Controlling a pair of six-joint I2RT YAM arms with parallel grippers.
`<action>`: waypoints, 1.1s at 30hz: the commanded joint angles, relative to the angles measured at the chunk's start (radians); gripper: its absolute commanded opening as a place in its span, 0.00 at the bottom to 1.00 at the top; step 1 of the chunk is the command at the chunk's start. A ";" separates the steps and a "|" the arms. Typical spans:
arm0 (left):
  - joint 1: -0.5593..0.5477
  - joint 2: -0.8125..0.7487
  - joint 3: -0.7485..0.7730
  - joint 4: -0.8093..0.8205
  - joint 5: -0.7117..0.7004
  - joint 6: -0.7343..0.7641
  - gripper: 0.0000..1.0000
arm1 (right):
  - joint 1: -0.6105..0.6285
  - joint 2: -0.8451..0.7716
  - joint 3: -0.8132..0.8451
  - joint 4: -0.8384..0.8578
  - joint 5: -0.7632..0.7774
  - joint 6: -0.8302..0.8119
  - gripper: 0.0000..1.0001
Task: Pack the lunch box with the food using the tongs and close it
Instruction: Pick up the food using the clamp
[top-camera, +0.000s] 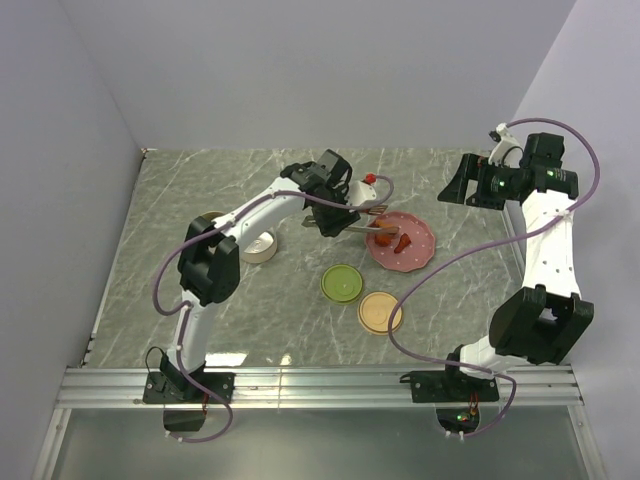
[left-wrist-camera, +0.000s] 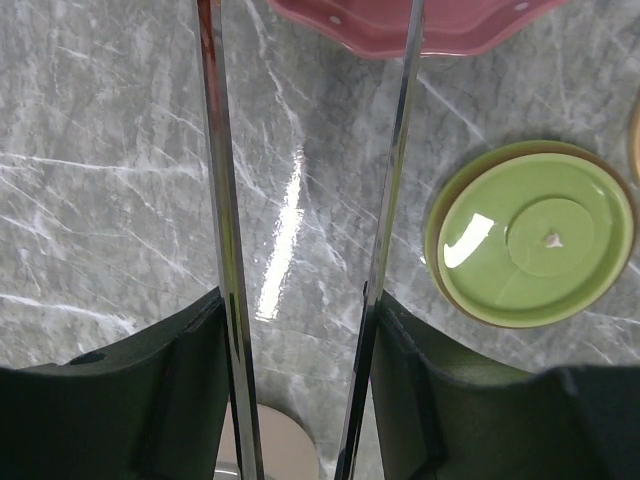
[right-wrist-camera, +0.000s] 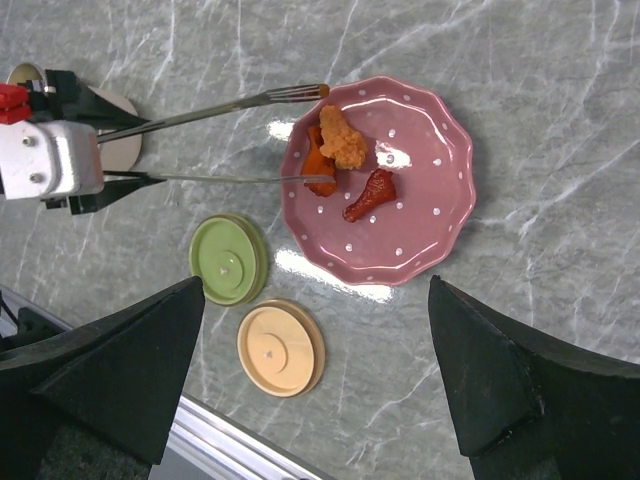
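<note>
Gripping the tongs (left-wrist-camera: 225, 200), the left tool (left-wrist-camera: 300, 320) holds their tips at the plate (right-wrist-camera: 455, 190); right tool (right-wrist-camera: 316, 300) gapes apart.

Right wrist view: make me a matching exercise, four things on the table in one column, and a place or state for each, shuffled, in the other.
1 tongs
2 green lid
3 tan lid
4 pink plate

A holds the food pieces
B nearest the table's near edge
C clamped in the left gripper
D between tongs and tan lid

Pairs: 1-C, 2-D, 3-B, 4-A
</note>
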 joint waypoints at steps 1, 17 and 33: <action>-0.009 0.013 0.057 0.027 -0.006 0.023 0.56 | -0.011 0.012 0.007 -0.005 -0.019 -0.017 1.00; -0.040 0.083 0.069 0.066 -0.072 0.034 0.52 | -0.022 0.018 0.005 -0.013 -0.022 -0.023 1.00; -0.050 0.066 0.177 0.049 -0.060 -0.012 0.35 | -0.032 0.015 0.004 -0.013 -0.031 -0.020 1.00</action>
